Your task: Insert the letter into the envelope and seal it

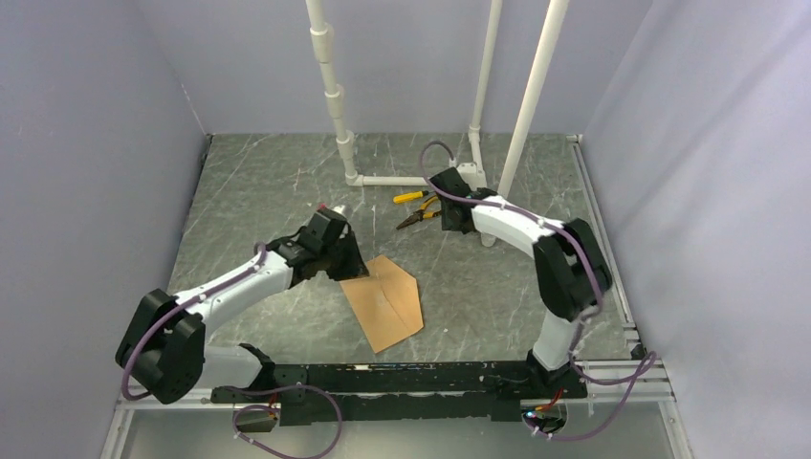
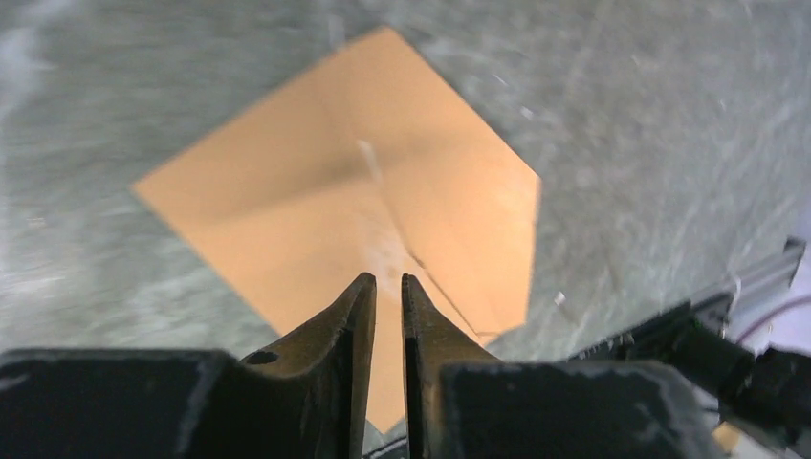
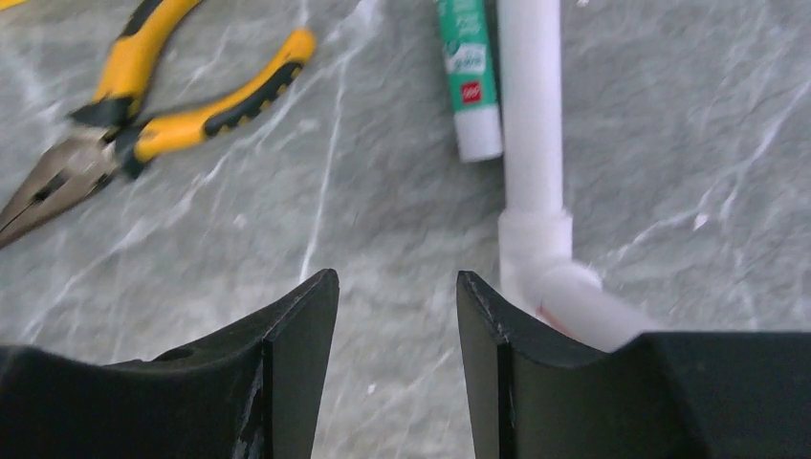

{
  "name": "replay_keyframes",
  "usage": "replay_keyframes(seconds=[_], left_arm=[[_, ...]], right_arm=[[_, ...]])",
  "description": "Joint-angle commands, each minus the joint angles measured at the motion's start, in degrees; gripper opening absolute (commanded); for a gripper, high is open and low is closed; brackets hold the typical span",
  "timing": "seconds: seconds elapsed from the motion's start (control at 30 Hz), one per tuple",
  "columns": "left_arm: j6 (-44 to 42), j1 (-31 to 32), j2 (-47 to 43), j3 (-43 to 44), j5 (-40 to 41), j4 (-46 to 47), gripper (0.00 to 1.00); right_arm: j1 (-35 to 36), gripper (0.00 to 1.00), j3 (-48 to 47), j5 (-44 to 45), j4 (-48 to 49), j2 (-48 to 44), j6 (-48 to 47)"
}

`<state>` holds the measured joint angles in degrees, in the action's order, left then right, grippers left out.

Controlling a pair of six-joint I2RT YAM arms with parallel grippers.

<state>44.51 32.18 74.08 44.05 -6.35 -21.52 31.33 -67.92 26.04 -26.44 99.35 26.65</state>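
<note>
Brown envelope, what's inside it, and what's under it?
The kraft-brown paper envelope lies flat on the grey marbled table. Nothing sticks out of it. Its paper covers the inside, so whether a letter is in there cannot be seen.

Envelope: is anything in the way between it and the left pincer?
Nothing visible does. The left pincer is right at the envelope, jaws nearly together with a slim gap, and only bare brown paper shows ahead of its tips. The pliers lie farther back on the table, near the right arm, well off that line.
</note>
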Motion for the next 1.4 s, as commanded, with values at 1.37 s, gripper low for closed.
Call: replay_keyframes(seconds=[1.37], left_arm=[[6.6, 8.7, 16.4, 5.8, 19.6, -6.6, 0.20]], right_arm=[[-9.2, 0.42, -29.2, -3.0, -9.9, 28.8, -10.5]])
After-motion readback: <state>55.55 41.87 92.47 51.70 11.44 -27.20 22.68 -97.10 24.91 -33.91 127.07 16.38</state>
